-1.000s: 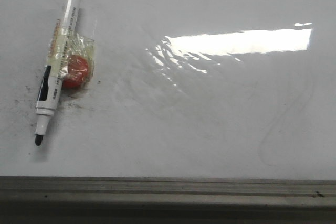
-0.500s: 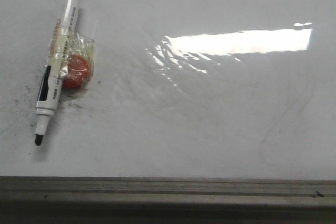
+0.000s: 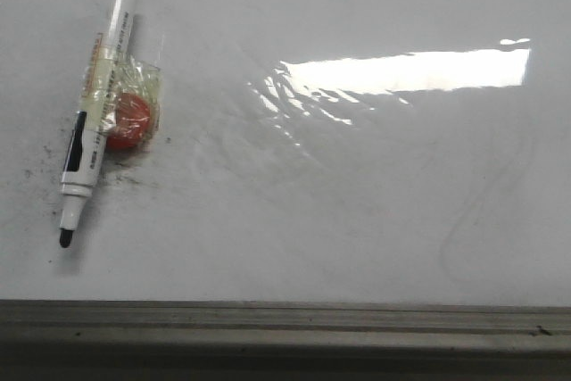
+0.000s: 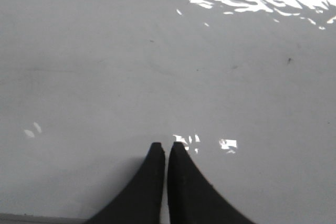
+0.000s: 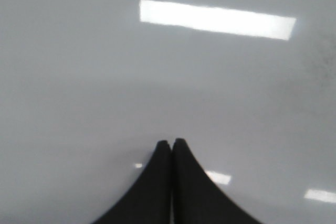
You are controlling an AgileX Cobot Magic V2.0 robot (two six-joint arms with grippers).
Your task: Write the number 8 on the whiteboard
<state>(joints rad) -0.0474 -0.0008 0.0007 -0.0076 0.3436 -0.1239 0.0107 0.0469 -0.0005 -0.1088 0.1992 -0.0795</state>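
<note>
Even, cool overhead light falls on the large glossy white whiteboard. In the front view a bright rectangular glare patch sits toward two o'clock, rippled at its nine o'clock end. The left wrist view is fairly sharp, with broken glare at one o'clock. The right wrist view is soft and blurred.

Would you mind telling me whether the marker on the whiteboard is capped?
Uncapped: the marker lies flat on the whiteboard, dark tip bare.
</note>
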